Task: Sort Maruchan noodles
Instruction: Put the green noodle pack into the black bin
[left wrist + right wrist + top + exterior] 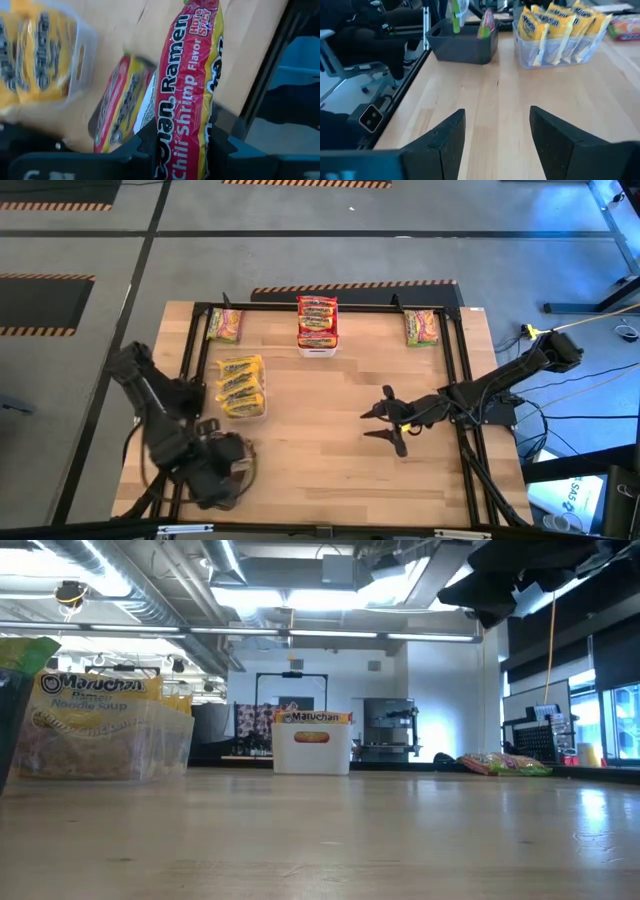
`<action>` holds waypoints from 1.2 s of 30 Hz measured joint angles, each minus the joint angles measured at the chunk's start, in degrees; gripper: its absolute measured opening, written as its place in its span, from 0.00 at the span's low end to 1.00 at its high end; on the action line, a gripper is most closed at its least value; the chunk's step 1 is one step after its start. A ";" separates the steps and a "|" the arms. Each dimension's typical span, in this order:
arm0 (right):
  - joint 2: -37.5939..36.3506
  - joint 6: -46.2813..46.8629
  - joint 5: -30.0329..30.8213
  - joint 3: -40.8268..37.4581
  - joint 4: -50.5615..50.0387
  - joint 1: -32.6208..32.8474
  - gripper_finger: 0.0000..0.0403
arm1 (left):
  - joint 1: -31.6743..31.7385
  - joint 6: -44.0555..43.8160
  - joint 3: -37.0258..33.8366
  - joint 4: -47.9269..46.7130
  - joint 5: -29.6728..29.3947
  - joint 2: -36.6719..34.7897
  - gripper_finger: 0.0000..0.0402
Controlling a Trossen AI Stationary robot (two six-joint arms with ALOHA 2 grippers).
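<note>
1. Wooden bench (330, 430) inside a black frame; floor around it has hazard-striped tape. No objects lie on the bench between the two arms.
2. Left claw (182, 150) sits at the bench's near-left corner, low in the high view, closed on a red-and-yellow chili shrimp packet (187, 95) that stands up between its fingers.
3. Left wrist view: a second red-banded packet (120, 107) lies just beside the held one; whether they touch, can't tell.
4. Right claw (385, 425) is over the bare middle-right of the bench, fingers spread apart, nothing in them. Right wrist view shows only bare wood between its fingers (445, 140).
5. Clear bin (241, 387) at bench left, just ahead of the left arm: full of yellow packets (240, 380) standing on edge.
6. White bin (317, 345) at the far edge, centre: red/orange packets (317, 320) stacked on top, rising above its rim.
7. Green/pink packets (226, 325) at the far-left corner and another pile (422, 327) at the far-right corner; container under them not discernible in the high view.
8. Dark tray (462, 42) in the right wrist view beside the clear bin, with one packet upright in it.
</note>
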 joint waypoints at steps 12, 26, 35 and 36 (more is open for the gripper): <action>0.00 0.78 0.55 0.00 2.14 0.00 0.49 | -3.84 -0.80 -16.73 12.37 -1.37 -2.85 0.22; 0.00 1.58 0.55 0.00 2.20 0.00 0.49 | -3.53 2.16 -27.60 28.26 -8.79 -2.86 0.22; 0.00 2.41 0.54 0.00 2.31 0.00 0.49 | -3.33 1.81 -33.00 34.74 -9.81 -2.79 0.22; 0.00 2.41 0.52 -0.02 2.31 0.00 0.49 | -3.34 1.81 -33.19 34.92 -9.93 -2.79 0.22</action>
